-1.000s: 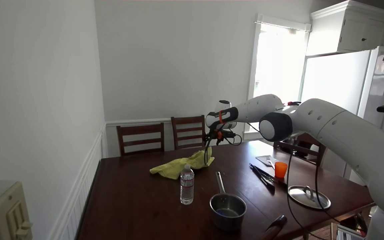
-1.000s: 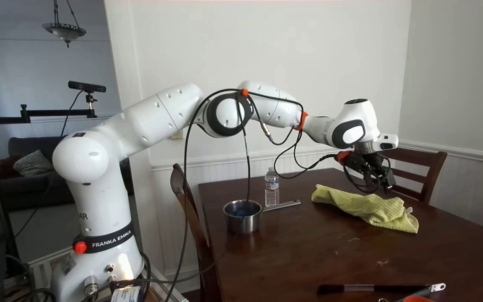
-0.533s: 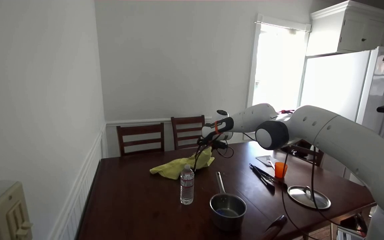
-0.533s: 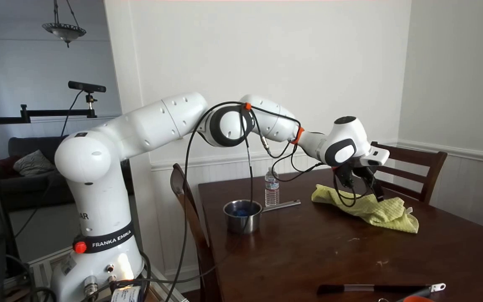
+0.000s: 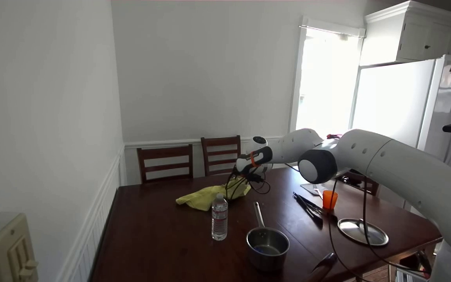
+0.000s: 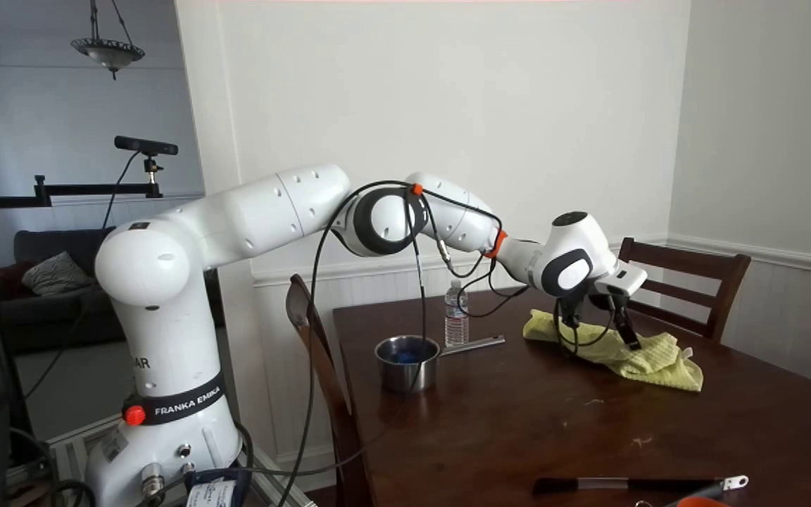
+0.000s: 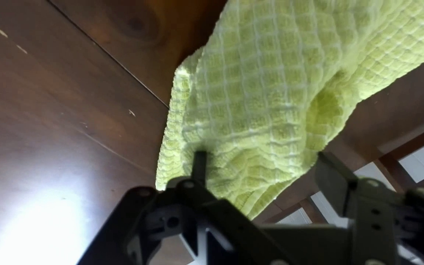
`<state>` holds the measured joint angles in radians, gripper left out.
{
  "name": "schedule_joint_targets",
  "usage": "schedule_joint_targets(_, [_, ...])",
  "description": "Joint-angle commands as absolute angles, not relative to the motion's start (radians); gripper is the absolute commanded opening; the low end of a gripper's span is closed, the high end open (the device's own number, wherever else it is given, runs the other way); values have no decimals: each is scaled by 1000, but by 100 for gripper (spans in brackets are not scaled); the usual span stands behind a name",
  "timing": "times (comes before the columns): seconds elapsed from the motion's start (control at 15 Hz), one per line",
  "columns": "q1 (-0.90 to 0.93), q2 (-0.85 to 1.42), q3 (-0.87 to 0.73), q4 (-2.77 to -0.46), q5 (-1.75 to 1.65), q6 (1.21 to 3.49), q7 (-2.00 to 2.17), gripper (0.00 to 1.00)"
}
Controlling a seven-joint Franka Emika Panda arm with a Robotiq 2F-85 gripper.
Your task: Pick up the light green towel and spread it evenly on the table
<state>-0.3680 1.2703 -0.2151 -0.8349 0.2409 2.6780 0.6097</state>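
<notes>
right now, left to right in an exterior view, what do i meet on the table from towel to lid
Light green towel, saucepan, black utensil, orange cup, metal lid; bottle left out, overlapping the towel.

Yellow-green towel, dark brown table

Pale lines cross the towel in a grid. The pincer is black; the arm white with black and orange bands; the cup orange; the pot silver.
</notes>
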Motion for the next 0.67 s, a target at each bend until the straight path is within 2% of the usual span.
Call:
schedule_joint_targets(0.0, [-342, 1285, -270, -827, 231, 2674, 700, 44])
schedule_joint_targets(0.33, [-303, 1244, -333, -865, 224, 2668, 729, 9])
schedule_joint_targets(0.47, [-294, 1243, -349, -866, 227, 2660, 727, 3])
schedule_joint_targets(0.6, [-286, 1236, -358, -877, 233, 2647, 727, 2])
